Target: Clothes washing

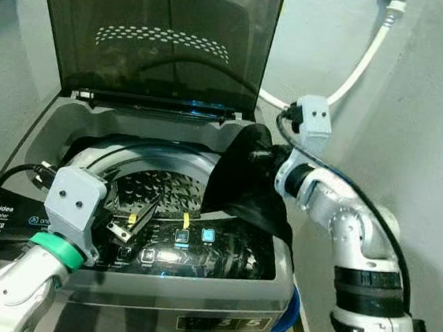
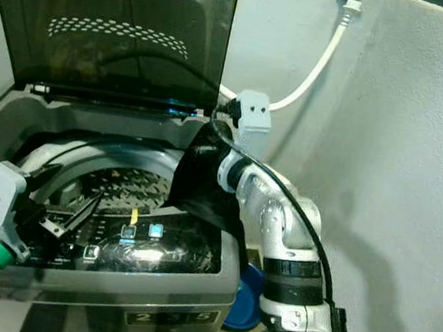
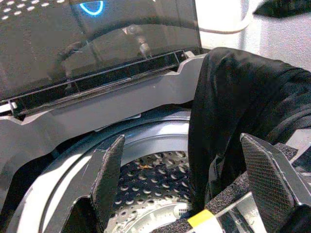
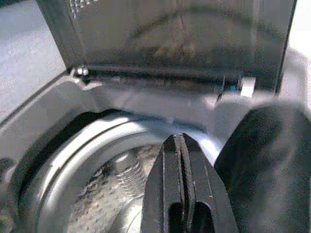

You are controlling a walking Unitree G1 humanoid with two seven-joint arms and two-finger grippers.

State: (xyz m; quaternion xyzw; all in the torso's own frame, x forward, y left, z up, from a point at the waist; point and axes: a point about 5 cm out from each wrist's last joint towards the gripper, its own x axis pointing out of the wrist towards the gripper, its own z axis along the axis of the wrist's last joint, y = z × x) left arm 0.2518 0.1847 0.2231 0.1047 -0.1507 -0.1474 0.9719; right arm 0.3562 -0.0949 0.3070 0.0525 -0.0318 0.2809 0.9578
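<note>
Black garment (image 1: 244, 180) draped over top-load washing machine (image 1: 43, 127) rim, right gripper (image 4: 180, 160) closed empty above drum (image 1: 152, 186), left gripper (image 3: 194, 179) spread wide.

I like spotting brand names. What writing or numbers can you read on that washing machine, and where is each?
"Midea": control panel, its left end.
"5 kg": just below that.
"3 5": front label on the washing machine; the digit before them is too blurred to read.
Button icons: too small to read.
</note>
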